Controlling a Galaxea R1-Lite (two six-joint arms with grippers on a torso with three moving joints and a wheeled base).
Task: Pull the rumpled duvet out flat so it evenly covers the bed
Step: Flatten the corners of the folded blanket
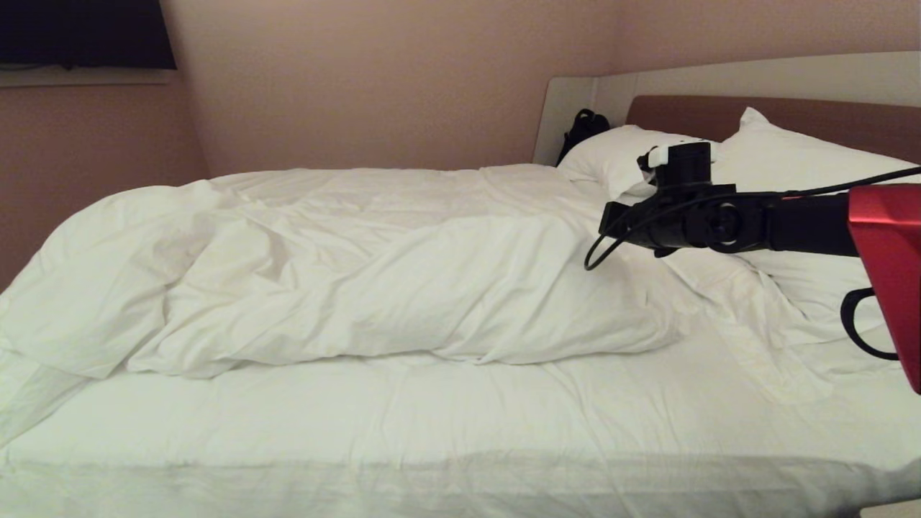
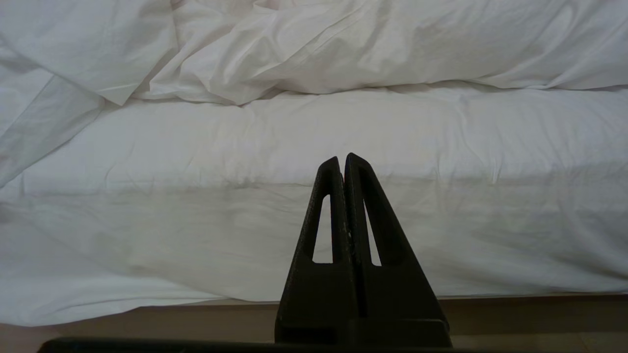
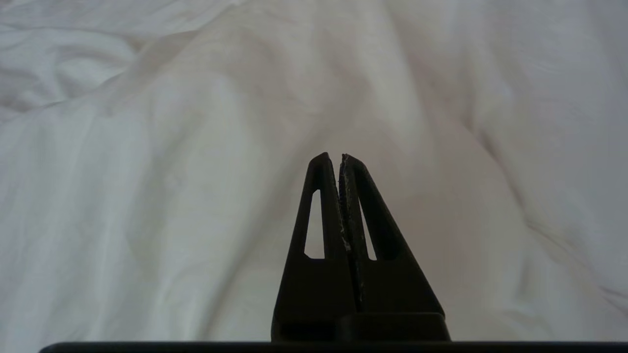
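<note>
Right gripper [image 3: 341,157] closed over the rumpled duvet [image 1: 374,273].
Its fingers meet, seemingly empty; left gripper [image 2: 342,159], also closed, faces the bed [image 2: 314,230].

Rumpled white duvet [image 1: 374,266] bunched along far side of the bed [image 1: 460,432]

You're looking at a duvet [image 1: 403,273] of matt white cloth, puffy and creased, over a bed [image 1: 460,432] whose sheet is thinner matt fabric with fine wrinkles. Your right gripper [image 3: 340,156] has matt black plastic fingers [image 3: 319,235], their inner faces scuffed and flecked pale; the left gripper [image 2: 342,158] looks the same but cleaner. The arm's red housing [image 1: 888,244] looks smooth and slightly glossy.
</note>
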